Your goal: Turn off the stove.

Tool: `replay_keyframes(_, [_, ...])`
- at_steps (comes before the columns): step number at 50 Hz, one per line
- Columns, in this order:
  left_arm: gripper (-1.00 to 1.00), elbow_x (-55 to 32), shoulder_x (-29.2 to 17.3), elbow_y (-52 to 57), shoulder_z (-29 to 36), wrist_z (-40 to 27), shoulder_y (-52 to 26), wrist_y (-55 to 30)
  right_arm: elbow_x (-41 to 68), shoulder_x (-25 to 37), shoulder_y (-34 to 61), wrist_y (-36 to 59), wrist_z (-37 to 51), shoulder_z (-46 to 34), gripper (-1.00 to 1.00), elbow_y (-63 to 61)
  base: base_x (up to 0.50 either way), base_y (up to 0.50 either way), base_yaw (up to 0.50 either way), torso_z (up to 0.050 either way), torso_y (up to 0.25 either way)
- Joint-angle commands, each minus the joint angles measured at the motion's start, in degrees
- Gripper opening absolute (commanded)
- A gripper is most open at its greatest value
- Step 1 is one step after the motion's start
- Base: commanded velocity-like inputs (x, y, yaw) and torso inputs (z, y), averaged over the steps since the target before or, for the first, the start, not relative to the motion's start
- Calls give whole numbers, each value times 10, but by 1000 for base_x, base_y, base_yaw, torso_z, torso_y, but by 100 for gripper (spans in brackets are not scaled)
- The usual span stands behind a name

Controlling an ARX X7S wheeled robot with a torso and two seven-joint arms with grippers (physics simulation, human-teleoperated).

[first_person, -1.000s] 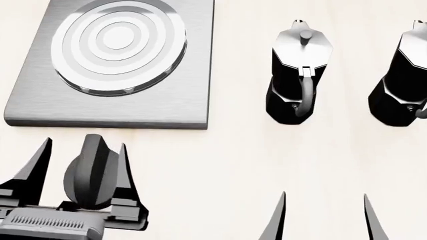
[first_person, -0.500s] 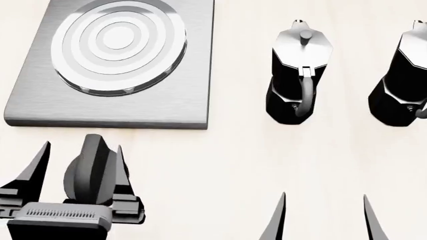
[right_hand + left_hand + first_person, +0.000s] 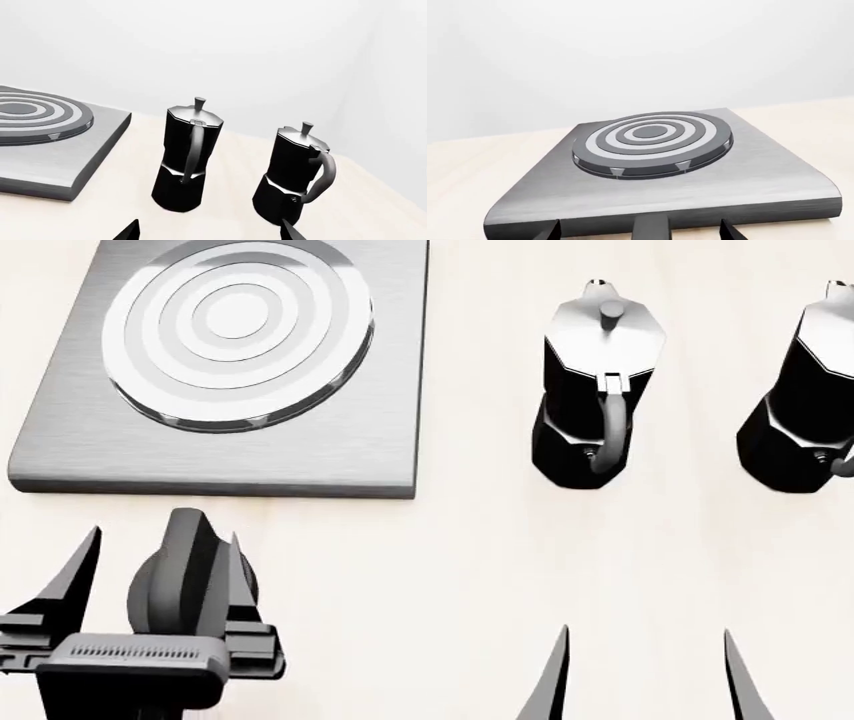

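From the head camera I lose the far edge of the stove plate (image 3: 227, 455) past the top of the frame, and the second moka pot (image 3: 801, 400) is sliced by the right edge. My left gripper (image 3: 150, 585) covers the lower part of the knob (image 3: 180, 580), so I cannot tell whether the fingers (image 3: 67, 575) touch it. Only the right gripper (image 3: 647, 680) fingertips show above the bottom edge. In the left wrist view just a sliver of the knob (image 3: 650, 227) shows.
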Motion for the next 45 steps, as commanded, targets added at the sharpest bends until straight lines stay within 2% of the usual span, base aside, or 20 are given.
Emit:
replay_keyframes(1, [100,8,11,-33,-10,10,-9,14,-12,-8,0,5,-8,11,100,-1,0,0,0,0,0])
replay_keyframes(33, [100,2,3,-72,-6,-1,-21,32,-7,-2,2,7,-3,6,100,-1,0,0,0,0,0])
replay_keyframes(45, [100,-12,-16,-12,-11,-2,7,5,-5,-1,3,6,0,6,100,1,0,0,0,0,0])
